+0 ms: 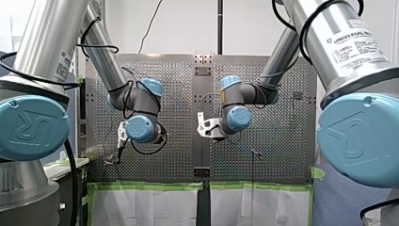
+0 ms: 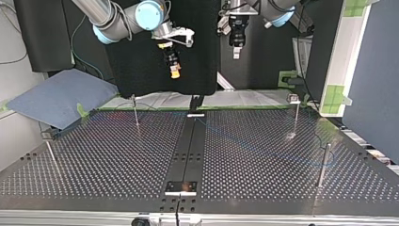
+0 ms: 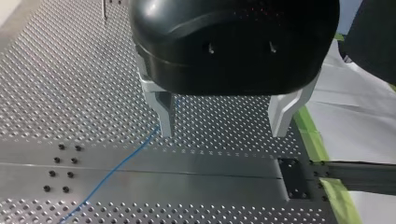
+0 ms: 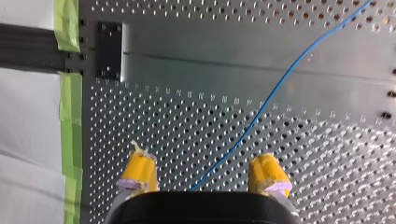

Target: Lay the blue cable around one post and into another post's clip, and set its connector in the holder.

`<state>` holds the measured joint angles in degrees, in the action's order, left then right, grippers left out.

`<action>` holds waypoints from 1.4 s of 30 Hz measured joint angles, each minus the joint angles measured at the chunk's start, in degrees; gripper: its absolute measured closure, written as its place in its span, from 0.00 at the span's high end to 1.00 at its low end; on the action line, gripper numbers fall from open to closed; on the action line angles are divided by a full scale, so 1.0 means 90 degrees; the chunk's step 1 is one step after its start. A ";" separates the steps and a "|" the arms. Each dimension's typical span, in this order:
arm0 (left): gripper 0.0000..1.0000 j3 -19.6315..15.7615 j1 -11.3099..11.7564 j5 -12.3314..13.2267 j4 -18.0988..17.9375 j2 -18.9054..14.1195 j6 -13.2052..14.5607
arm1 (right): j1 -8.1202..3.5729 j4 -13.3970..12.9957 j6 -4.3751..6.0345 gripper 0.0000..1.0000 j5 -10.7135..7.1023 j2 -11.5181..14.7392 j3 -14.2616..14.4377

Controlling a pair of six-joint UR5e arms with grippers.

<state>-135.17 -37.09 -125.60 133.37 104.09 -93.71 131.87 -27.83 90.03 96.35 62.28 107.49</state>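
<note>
Jaws both spread apart, blue cable (image 4: 268, 100) lying beneath them.

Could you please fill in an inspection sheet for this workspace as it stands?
Surface: perforated table, dark centre strip.
Job's things: blue cable lies across the table; thin posts stand upright; connector and holder not made out.
Clutter: nothing seen.
End effectors: left end effector open, empty; right end effector open, above the cable, yellow pads.
Cables: black leads hang in loops.
Surroundings: green tape, white sheeting, blue cloth.
</note>
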 joint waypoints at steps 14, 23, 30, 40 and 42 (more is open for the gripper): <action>1.00 0.0001 0.0046 0.0349 -0.0144 0.0000 -0.0268 | -0.0204 -0.0207 -0.0081 1.00 -0.0524 0.0000 0.0102; 1.00 0.0002 0.0136 0.0539 -0.0175 0.0000 -0.0394 | 0.0000 -0.0516 -0.0367 1.00 -0.0954 -0.0001 0.0382; 1.00 0.0001 0.0203 0.0407 0.0033 0.0000 -0.0406 | 0.0218 -0.0912 -0.0762 1.00 -0.0821 0.0001 0.0461; 1.00 0.0001 0.0239 -0.0091 0.0357 0.0000 -0.0459 | 0.0352 -0.1334 -0.1103 1.00 -0.0299 0.0003 0.0470; 1.00 0.0001 0.0240 -0.0194 0.0382 0.0000 -0.0468 | 0.0359 -0.1362 -0.1108 1.00 -0.0182 0.0004 0.0471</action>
<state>-135.15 -34.93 -127.35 136.80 104.09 -97.92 135.11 -40.08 80.06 94.71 62.32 111.72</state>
